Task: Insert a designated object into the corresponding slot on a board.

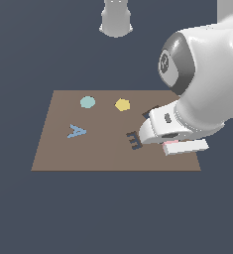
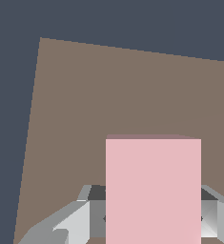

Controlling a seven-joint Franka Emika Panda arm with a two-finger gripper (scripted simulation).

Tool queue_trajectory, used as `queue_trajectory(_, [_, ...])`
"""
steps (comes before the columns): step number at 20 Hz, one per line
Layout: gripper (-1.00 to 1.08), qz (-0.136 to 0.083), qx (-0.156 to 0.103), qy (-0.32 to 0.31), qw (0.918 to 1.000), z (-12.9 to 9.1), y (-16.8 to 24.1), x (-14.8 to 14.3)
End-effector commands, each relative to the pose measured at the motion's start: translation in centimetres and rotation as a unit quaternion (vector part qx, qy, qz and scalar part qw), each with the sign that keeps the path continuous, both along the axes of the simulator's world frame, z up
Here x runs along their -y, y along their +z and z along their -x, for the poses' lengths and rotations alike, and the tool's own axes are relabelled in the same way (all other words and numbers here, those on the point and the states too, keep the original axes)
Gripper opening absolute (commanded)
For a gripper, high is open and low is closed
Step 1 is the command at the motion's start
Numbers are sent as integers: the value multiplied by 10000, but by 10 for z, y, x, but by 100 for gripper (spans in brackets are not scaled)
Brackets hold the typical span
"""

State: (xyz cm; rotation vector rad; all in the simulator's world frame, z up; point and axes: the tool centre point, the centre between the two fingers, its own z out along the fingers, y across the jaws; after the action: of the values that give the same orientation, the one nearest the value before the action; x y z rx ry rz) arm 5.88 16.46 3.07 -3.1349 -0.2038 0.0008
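Surroundings: plain dark slate-blue ground fills both views, with no walls, edges or horizon to be seen; no counter top is distinguishable from it.
Surface: the board (image 1: 88,149) lies flat on that ground, a matte brown square panel with clean edges; in the wrist view its bare brown face (image 2: 113,90) fills most of the picture, one corner showing against the dark ground.
Background object: a pale grey cylindrical base (image 1: 116,20) stands beyond the board's far edge, well apart from it.
Shapes on the board: a teal disc (image 1: 87,102) and a yellow pentagon (image 1: 122,104) sit near the far edge, side by side but apart; a blue A-shaped piece (image 1: 76,131) lies nearer, toward the exterior view's left.
Cut-outs: a dark E-shaped cut-out (image 1: 134,140) shows just beside the arm's hand; the slot (image 1: 148,114) shows only as a dark corner, the rest hidden behind the arm.
Arm: the white and grey arm (image 1: 207,79) reaches in from the exterior view's right, over the board's right part.
Pink block: the pink block (image 2: 153,190) is held in the hand, over the board near its right edge; the exterior view shows only a thin pink sliver (image 1: 170,143).
Fingers: the fingers (image 2: 75,221) are clamped on the pink block, one grey pad on each side.
Contact with board: whether the block touches the board cannot be told.
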Motion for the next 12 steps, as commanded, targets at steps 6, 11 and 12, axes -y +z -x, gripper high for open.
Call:
queue_trajectory(6, [-100,-1,4,-862,9963,12,2,12])
queue_trajectory(11, [-100,-2,4,-1682,9857,25,3,22])
queue_trajectory(12, [-100,-2,4,-1867,9824,29,4,24])
